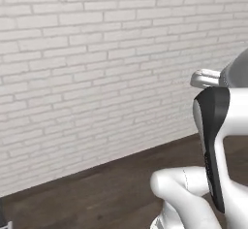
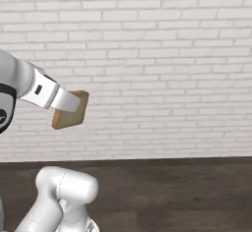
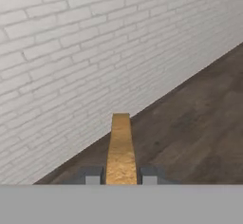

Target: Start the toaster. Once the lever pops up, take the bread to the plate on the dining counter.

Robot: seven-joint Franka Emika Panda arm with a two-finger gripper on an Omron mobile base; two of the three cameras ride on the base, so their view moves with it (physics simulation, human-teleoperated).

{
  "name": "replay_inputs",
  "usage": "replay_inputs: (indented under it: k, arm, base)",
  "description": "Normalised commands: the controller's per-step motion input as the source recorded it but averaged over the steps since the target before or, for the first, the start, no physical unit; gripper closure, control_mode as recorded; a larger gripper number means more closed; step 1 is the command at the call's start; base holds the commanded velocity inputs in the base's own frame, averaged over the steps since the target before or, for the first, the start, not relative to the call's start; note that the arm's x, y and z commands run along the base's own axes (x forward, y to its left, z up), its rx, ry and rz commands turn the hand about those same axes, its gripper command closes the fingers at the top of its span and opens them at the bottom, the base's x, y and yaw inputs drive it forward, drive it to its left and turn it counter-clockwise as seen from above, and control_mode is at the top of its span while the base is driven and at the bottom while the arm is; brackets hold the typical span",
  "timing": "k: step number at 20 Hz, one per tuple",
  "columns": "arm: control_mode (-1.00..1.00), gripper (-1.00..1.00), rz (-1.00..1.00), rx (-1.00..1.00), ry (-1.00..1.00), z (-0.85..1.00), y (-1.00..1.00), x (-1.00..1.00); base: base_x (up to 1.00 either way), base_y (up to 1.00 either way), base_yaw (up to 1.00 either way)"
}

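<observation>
in the left base view a white brick wall (image 1: 97, 68) fills the left and centre, meeting a dark wood floor (image 1: 97, 199) along a line that climbs toward the right, and the white arm (image 1: 213, 140) with its dark joint stands at the right edge. in the right base view the arm reaches in from the left, and the gripper (image 2: 69, 101) is clamped on the bread (image 2: 74, 112), a golden-tan slice held up in the air in front of the brick wall, well above the floor, tilted so its lower corner points down to the left. in the hand view the bread (image 3: 120, 147) shows edge-on, rising straight between the two dark fingertips (image 3: 92, 175), which press against its left and right faces; behind it the wall runs diagonally down to the wood floor at the right.
</observation>
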Motion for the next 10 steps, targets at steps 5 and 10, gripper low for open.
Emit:
replay_inputs:
  k: [5,10]
  arm:
    - [1.00,1.00,0.00,0.00,0.00,0.00,0.00,0.00]
    - [1.00,1.00,0.00,0.00,0.00,0.00,0.00,0.00]
  base:
    - [0.67,-0.52,-0.51]
    - [0.69,-0.53,-0.51]
